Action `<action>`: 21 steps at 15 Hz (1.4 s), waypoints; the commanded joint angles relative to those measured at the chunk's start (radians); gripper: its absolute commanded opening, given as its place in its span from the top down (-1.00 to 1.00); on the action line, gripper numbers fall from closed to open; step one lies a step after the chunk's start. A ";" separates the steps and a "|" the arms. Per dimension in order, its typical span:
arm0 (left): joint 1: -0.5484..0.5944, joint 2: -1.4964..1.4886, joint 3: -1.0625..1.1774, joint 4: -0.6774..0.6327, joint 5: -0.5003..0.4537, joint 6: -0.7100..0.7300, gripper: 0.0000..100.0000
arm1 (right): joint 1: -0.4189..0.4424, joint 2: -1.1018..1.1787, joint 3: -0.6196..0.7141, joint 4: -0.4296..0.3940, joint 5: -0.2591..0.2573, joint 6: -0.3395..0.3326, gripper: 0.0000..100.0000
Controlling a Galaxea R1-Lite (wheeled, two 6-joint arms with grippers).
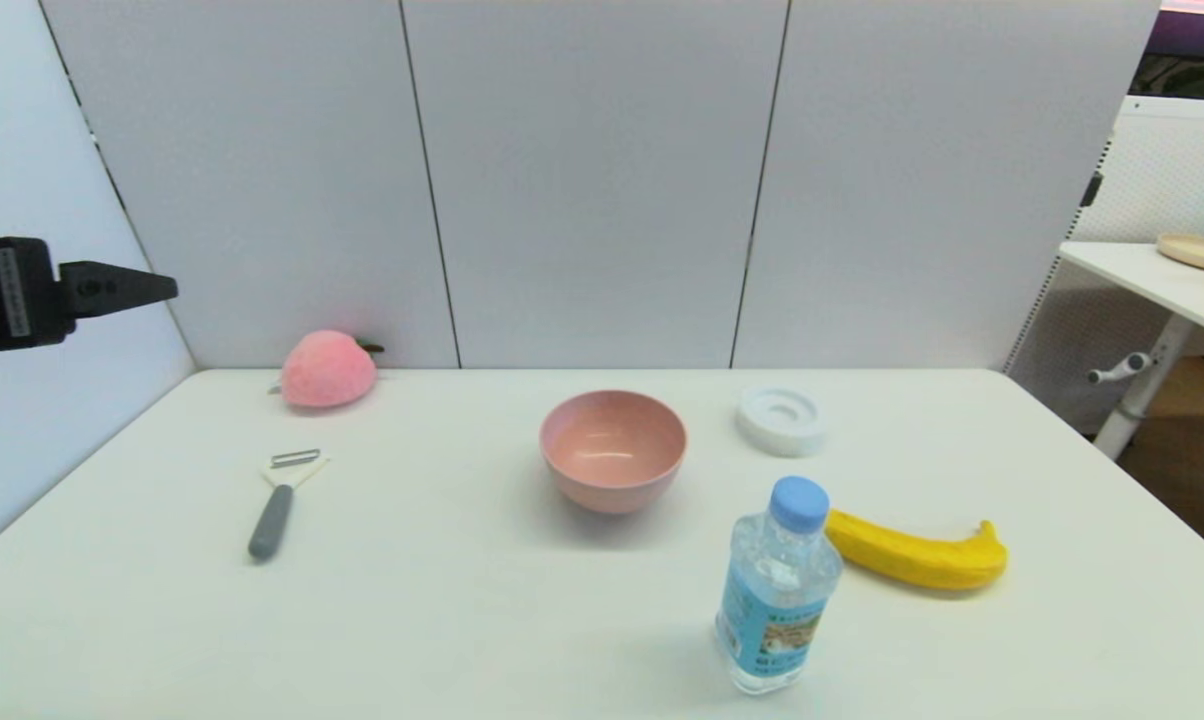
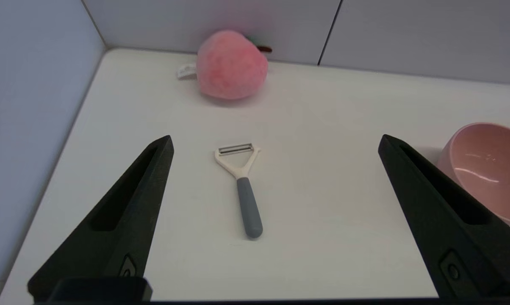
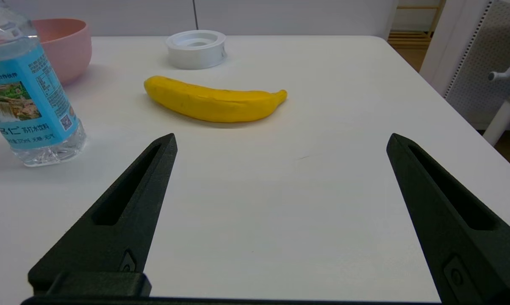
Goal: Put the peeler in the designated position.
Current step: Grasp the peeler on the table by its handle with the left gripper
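- Lying flat on the white table (image 1: pixel 442 620), the peeler (image 1: pixel 280 499) sat on the robot's left side, grey handle toward the robot and forked head toward the plush peach (image 1: pixel 327 368), well apart from the pink bowl (image 1: pixel 613 447).
- Raised well above the table at the far left, the left gripper (image 2: pixel 276 146) had its fingers spread wide and held nothing; the peeler lay between them in its wrist view.
- Descending off-centre could have let one finger nudge the slim handle, spinning it out of the grasp.
- Closing too high risked pinching air, because the handle lay so low.
- Nothing marked the designated position, so a misplaced drop was likely.
- Low over bare table near the banana (image 3: pixel 212 101), the right gripper (image 3: pixel 280 140) was likewise spread and empty.
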 commanded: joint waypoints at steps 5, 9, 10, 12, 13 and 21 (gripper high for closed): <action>-0.002 0.380 -0.158 0.130 0.000 -0.013 -1.00 | 0.000 0.001 0.000 0.000 0.000 0.000 -1.00; -0.005 0.507 -0.199 0.179 0.000 -0.011 -1.00 | 0.000 0.001 0.000 0.000 0.000 0.000 -1.00; -0.013 0.535 -0.208 0.179 0.000 -0.011 -1.00 | 0.000 0.001 0.000 0.000 -0.001 0.000 -1.00; -0.028 0.588 -0.224 0.179 0.000 -0.011 -1.00 | 0.000 0.001 0.000 0.000 -0.001 0.000 -1.00; -0.034 0.618 -0.231 0.181 0.000 -0.011 -1.00 | 0.000 0.001 0.000 0.000 0.000 0.000 -1.00; -0.042 0.633 -0.256 0.374 -0.002 -0.106 -1.00 | 0.000 0.001 0.000 0.000 0.000 0.000 -1.00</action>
